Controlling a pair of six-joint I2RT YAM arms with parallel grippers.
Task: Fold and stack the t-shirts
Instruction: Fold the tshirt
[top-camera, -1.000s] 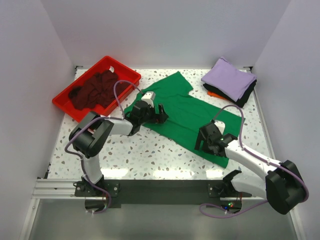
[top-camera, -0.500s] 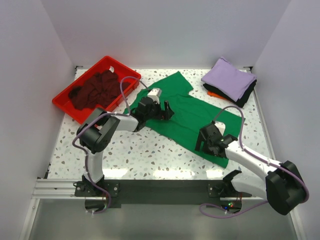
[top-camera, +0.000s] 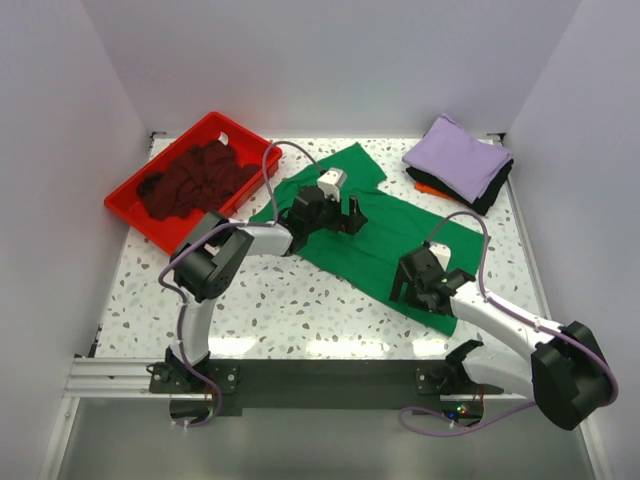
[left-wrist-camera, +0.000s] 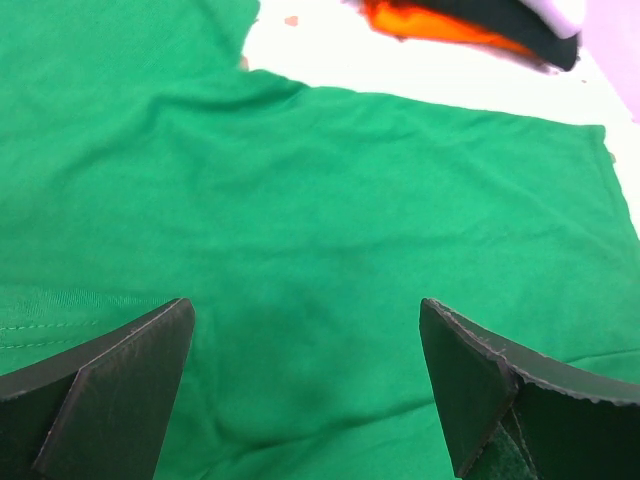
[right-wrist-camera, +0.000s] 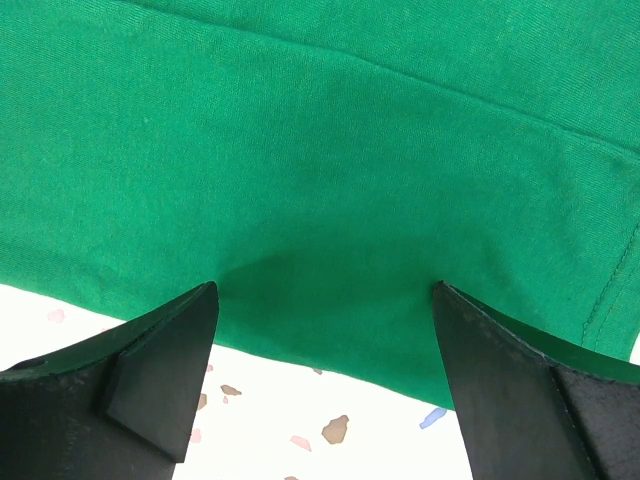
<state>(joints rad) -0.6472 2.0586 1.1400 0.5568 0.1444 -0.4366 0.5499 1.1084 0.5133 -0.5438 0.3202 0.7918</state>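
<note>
Off to the left of the green shirt (top-camera: 390, 235), a red tray (top-camera: 125, 205) is holding a crumpled maroon shirt (top-camera: 190, 178), waiting its turn, I'd guess. The green shirt itself is lying spread flat and slanted across the middle of the speckled table (top-camera: 300, 300), laid out so it can be folded. Over its upper-left part, near a sleeve, the left gripper (top-camera: 347, 216) is hovering with its jaws wide apart and empty, seemingly lining up to pinch the cloth. At the shirt's near edge the right gripper (top-camera: 412, 290) is hanging just over the hem, likewise spread wide and holding nothing, probably placed to lift that edge. Behind and right of the green shirt, a folded lavender shirt (top-camera: 455, 155) is sitting on a black one (top-camera: 495, 185), with an orange one (top-camera: 425, 188) peeking out beneath. That looks like the stack this shirt should be joining.
</note>
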